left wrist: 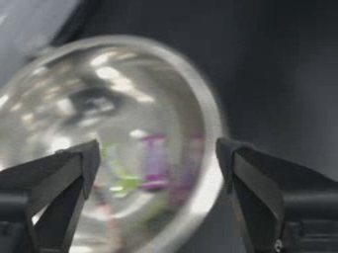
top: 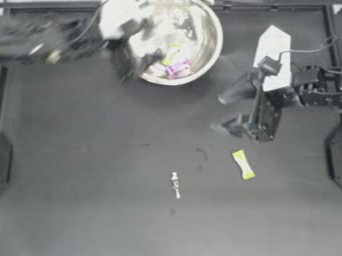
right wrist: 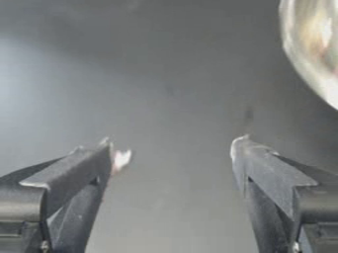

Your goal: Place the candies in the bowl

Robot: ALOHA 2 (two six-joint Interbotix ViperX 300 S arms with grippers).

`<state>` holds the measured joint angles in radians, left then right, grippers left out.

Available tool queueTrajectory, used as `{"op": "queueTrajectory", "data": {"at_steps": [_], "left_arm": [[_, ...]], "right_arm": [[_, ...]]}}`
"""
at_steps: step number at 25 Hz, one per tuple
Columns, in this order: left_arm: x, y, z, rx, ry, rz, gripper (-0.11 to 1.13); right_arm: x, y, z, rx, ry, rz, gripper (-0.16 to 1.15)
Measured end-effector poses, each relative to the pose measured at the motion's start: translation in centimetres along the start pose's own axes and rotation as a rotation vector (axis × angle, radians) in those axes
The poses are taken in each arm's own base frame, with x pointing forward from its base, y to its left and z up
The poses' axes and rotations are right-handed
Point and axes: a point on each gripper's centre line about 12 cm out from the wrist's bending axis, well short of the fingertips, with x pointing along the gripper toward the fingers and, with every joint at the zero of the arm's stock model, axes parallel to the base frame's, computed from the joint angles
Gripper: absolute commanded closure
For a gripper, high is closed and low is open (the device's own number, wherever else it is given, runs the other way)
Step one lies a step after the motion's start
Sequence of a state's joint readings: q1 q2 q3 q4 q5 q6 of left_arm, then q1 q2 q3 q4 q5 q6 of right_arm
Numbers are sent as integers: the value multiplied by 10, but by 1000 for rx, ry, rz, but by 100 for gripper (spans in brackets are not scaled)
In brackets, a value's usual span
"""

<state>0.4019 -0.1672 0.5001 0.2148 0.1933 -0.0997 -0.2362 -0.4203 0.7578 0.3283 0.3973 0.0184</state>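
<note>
The bowl (top: 175, 42) sat at the table's (top: 100, 175) far edge with pink and yellow-green candies (top: 176, 65) inside, two more candies (top: 243, 164) lay well short of it, the left gripper (left wrist: 157, 163) gaped over it, the right gripper (top: 234, 107) gaped empty beside it
</note>
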Motion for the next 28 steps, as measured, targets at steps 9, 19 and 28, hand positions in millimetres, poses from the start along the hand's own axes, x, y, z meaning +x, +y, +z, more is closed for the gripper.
{"op": "queueTrajectory", "data": {"at_steps": [9,19,28], "left_arm": [[-68,-60,-8,-2,-44,-166,2],[-93,-95,-41,11,-3,-283,2],[-104,-101,-61,-22,15,-318,2]], "right_arm": [[-1,0,-31,180,211,-58,-1],[3,7,-60,331,325,-276,-1],[29,15,-88,425,391,-412,-1]]}}
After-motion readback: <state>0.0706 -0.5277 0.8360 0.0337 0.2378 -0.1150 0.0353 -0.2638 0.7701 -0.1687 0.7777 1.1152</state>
